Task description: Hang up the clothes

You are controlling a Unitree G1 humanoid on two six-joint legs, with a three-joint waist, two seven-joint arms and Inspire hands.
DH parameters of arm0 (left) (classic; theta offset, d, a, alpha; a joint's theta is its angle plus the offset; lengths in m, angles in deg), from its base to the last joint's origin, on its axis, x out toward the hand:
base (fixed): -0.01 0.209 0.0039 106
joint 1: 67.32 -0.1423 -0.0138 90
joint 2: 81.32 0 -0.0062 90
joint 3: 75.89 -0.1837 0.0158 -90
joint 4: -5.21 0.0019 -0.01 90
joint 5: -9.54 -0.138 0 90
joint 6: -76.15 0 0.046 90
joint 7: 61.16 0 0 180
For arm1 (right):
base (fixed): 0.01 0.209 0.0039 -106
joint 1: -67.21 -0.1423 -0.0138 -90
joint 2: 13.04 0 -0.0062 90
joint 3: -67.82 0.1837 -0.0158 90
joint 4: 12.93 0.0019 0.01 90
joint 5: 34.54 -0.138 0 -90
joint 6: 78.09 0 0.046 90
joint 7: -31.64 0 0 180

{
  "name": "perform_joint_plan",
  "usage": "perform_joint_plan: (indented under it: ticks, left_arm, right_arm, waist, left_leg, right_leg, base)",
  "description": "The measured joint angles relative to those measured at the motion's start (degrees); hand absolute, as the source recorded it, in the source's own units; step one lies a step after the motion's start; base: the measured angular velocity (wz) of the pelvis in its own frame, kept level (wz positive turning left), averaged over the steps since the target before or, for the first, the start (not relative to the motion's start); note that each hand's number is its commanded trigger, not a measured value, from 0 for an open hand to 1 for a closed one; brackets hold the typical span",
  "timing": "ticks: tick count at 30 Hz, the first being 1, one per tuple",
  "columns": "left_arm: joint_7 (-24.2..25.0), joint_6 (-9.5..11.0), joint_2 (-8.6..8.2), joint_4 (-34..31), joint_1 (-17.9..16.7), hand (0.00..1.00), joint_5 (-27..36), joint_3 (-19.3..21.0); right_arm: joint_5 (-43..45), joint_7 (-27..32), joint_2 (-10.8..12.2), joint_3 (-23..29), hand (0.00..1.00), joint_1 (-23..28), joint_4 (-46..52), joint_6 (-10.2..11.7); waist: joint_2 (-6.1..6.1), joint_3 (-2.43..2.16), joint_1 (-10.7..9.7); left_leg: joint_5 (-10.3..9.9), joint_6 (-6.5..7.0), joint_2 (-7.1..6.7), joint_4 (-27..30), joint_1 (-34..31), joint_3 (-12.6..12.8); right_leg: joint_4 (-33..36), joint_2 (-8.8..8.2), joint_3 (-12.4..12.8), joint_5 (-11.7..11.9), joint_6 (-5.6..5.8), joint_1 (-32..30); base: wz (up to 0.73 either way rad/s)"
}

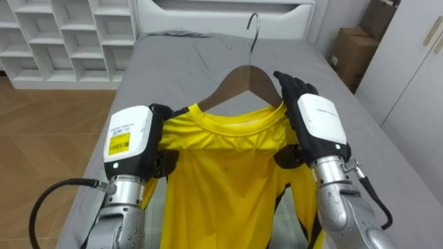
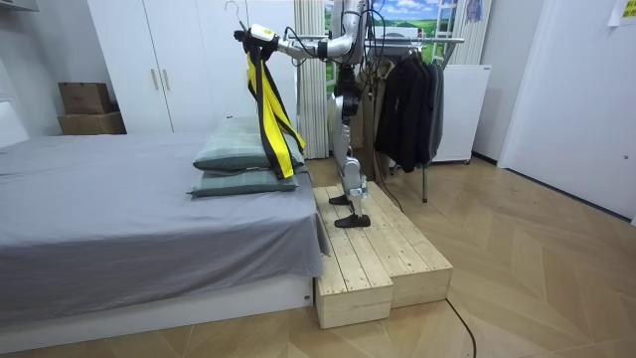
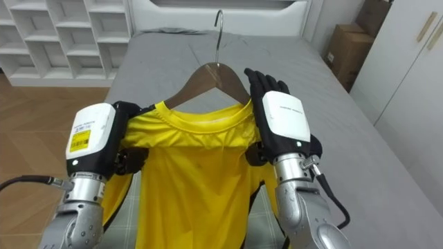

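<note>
A yellow shirt (image 1: 221, 180) hangs on a wooden hanger (image 1: 242, 79) with a metal hook (image 1: 253, 28), held up over the grey bed (image 1: 173, 62). My left hand (image 1: 131, 142) is curled round the shirt's left shoulder. At the right shoulder, my right hand (image 1: 315, 121) is open and rests against the hanger's end, fingers reaching up along the hanger arm and thumb underneath. In the room view the shirt (image 2: 268, 99) dangles from my raised arms above the pillows (image 2: 238, 164). I stand on a wooden platform (image 2: 378, 259) beside the bed.
A clothes rack (image 2: 417, 40) with dark garments (image 2: 407, 99) stands just behind me. White cube shelves (image 1: 62, 34) lie past the bed at the far left. A cardboard box (image 1: 353, 48) and white wardrobe doors (image 1: 415, 69) are at the right.
</note>
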Motion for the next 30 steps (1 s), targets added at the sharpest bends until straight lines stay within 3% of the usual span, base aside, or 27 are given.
perform_joint_plan:
  ticks: [7,8,9,10,13,15,16,20,23,30]
  left_arm:
    - [0.8,-1.3,-0.39,0.0,1.1,1.00,0.0,0.0]
    - [0.8,-1.3,-0.38,0.0,1.1,1.00,0.1,0.0]
    - [0.8,-1.3,-0.39,0.0,1.1,1.00,0.1,0.0]
    - [0.8,-1.3,-0.39,0.0,1.1,1.00,0.1,0.0]
    - [0.8,-1.4,-0.46,0.0,1.1,1.00,0.0,0.0]
    - [0.9,-1.6,-0.34,0.0,1.1,1.00,0.0,-0.1]
    - [1.0,-1.8,-0.16,0.0,1.1,1.00,0.0,-0.1]
    - [1.5,-2.1,-0.30,0.0,1.1,1.00,0.2,-0.1]
    - [2.0,-2.4,-0.22,0.0,1.1,1.00,0.6,0.1]
    - [2.1,-2.7,-0.13,0.0,1.1,1.00,0.9,0.0]
  right_arm:
    - [-1.1,0.0,0.2,0.0,0.00,-2.2,-2.6,-0.4]
    - [-1.1,0.0,0.3,0.0,0.04,-2.2,-2.6,-0.4]
    - [-1.1,0.0,0.3,0.0,0.22,-2.3,-2.6,-0.4]
    - [-1.1,0.0,0.3,0.0,0.53,-2.3,-2.6,-0.4]
    - [-1.1,0.0,0.5,0.0,0.64,-2.3,-2.6,-0.4]
    - [-1.1,0.1,0.5,0.0,0.93,-2.9,-3.9,-0.4]
    - [-1.1,0.1,0.6,0.0,0.97,-3.4,-5.0,-0.4]
    - [-1.7,1.2,0.6,0.2,1.00,-3.9,-7.3,-0.4]
    - [-3.1,1.9,0.9,0.6,1.00,-3.9,-8.0,-0.4]
    - [-3.6,2.6,1.8,2.3,1.00,-3.9,-8.7,-1.0]
  waist:
    - [0.04,0.03,-0.4]
    - [0.05,0.03,-0.4]
    - [0.07,0.05,-0.4]
    - [0.09,0.06,-0.4]
    - [0.14,0.09,-0.6]
    - [0.17,0.11,-0.6]
    - [0.19,0.13,-0.5]
    - [0.30,0.21,-0.5]
    - [0.55,0.57,-0.5]
    - [0.58,0.61,-0.5]
  left_leg:
    - [0.0,0.00,0.00,0.0,0.0,0.0]
    - [0.0,0.00,0.00,0.0,0.0,0.0]
    - [0.0,0.00,0.00,0.0,0.0,0.0]
    - [0.0,0.00,0.00,-0.1,0.0,-0.1]
    - [0.0,0.00,0.00,-0.1,-0.1,-0.3]
    - [0.0,0.00,0.00,-0.1,0.0,-0.3]
    - [0.0,0.00,0.00,-0.1,0.0,-0.4]
    - [0.0,0.01,-0.01,-0.2,0.1,-0.8]
    - [0.0,0.01,-0.01,-0.2,0.1,-0.9]
    - [0.0,0.01,-0.01,-0.3,0.1,-1.1]
  right_leg:
    - [0.0,-0.03,-0.2,0.0,0.00,0.1]
    - [0.0,-0.03,-0.2,0.0,0.00,0.1]
    - [0.0,-0.03,-0.2,0.0,0.00,0.1]
    - [0.0,-0.04,-0.3,0.0,0.00,0.1]
    - [0.0,-0.05,-0.7,0.0,0.00,0.1]
    - [0.0,-0.08,-0.9,0.0,0.00,0.1]
    - [0.0,-0.08,-1.0,0.0,0.00,0.2]
    - [0.0,-0.10,-1.5,0.0,0.00,0.3]
    - [-0.1,-0.10,-1.6,0.0,0.00,0.3]
    - [-0.1,-0.09,-1.7,0.0,0.00,0.4]
  base:
    - [0.00]
    - [0.00]
    - [0.00]
    - [0.00]
    - [0.05]
    - [0.00]
    - [0.04]
    - [0.06]
    - [0.01]
    - [0.00]
